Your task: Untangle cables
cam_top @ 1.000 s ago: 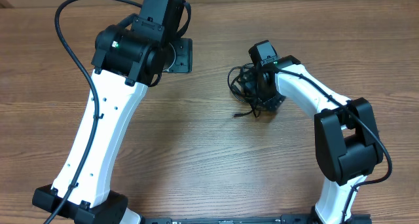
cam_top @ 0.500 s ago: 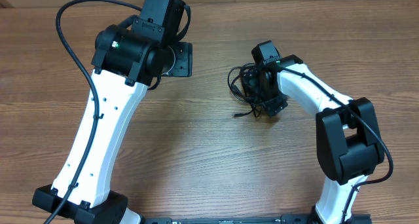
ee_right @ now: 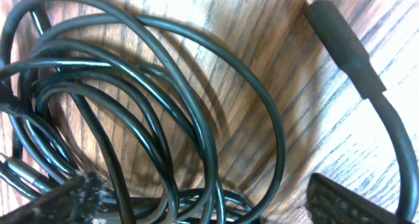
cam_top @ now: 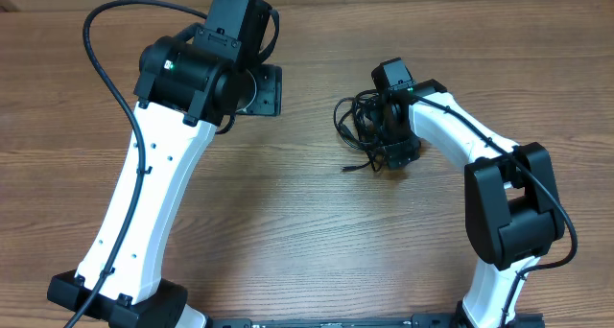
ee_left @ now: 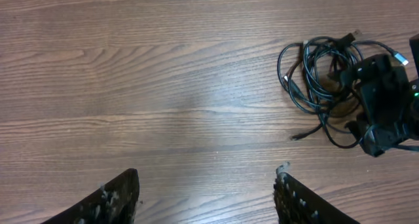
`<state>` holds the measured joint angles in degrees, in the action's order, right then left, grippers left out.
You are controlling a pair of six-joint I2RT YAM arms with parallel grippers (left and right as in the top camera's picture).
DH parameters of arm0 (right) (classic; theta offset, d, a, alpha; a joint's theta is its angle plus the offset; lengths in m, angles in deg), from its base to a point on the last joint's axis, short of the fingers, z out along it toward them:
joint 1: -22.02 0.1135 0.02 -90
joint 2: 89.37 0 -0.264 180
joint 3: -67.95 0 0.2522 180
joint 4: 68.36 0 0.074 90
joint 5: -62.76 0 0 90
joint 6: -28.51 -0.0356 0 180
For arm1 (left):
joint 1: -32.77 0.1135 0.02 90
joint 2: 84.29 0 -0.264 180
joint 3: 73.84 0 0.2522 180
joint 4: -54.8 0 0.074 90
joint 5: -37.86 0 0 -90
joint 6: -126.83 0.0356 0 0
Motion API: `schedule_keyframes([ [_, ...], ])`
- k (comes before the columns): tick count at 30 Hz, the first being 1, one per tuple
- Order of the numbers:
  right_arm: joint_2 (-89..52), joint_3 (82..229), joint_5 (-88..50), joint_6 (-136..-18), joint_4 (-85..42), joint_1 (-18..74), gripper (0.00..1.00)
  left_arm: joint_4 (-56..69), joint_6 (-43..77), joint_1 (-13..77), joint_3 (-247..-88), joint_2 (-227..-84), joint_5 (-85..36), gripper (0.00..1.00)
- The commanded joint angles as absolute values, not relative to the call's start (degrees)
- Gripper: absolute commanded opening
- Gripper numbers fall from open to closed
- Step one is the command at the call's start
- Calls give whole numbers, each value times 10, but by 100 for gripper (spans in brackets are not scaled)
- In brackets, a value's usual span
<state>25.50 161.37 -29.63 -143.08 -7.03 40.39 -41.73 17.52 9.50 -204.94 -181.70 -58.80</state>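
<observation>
Overhead, the cables are lying in one tangled heap on the wooden surface, right of centre. The right arm's head is covering part of them, and the left arm is hanging well apart.

From the left wrist, the left fingers are standing partly open over bare wood, gripping nothing. Here most of the heap's outline is showing, with a loose end.

From the right wrist, the right fingers are spreading wide astride the coils, clamping nothing. The cords are looking light, limp and slick, so the stiff plug seems the surest hold.

Cables partly hidden under right pincer overhead; in right wrist view, cut off by frame edges
</observation>
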Motion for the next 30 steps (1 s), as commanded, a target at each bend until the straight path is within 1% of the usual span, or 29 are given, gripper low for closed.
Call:
schedule_keyframes([
  [1, 256, 1615, -311, -1439, -74, 403, 92, -418, 185, 91, -2046, -1818, -585, 66],
  [2, 256, 1615, -311, -1439, -74, 403, 83, -418, 185, 91, -2046, -1818, -585, 66],
  [4, 256, 1615, -312, -1439, -74, 403, 61, -419, 185, 91, -2046, -1818, -585, 65],
  [5, 256, 1615, -312, -1433, -74, 403, 10, -419, 187, 91, -2046, -1818, -585, 65],
  [6, 256, 1615, -307, -1421, -74, 403, 4, -419, 187, 91, -2046, -1818, -585, 65],
  [11, 231, 1620, -239, -1293, -105, 407, 4, -417, 191, 91, -2046, -1818, -585, 65],
  [15, 170, 1660, -241, -1197, -113, 410, 4, -411, 202, 91, -2046, -1818, -586, 67],
  [18, 123, 1709, -241, -1121, -103, 410, 4, -407, 203, 91, -2046, -1818, -585, 72],
  [20, 92, 1743, -241, -1075, -90, 410, 4, -402, 218, 91, -2046, -1818, -585, 72],
  [24, 30, 1801, -241, -991, -53, 410, 4, -385, 247, 91, -2046, -1825, -585, 66],
  [27, -8, 1824, -241, -960, -28, 410, 4, -368, 272, 91, -2045, -1837, -578, 66],
  [28, -19, 1826, -241, -953, -23, 410, 4, -361, 290, 91, -2045, -1843, -563, 66],
  [30, -44, 1827, -241, -939, -17, 410, 4, -344, 357, 91, -2044, -1855, -488, 64],
])
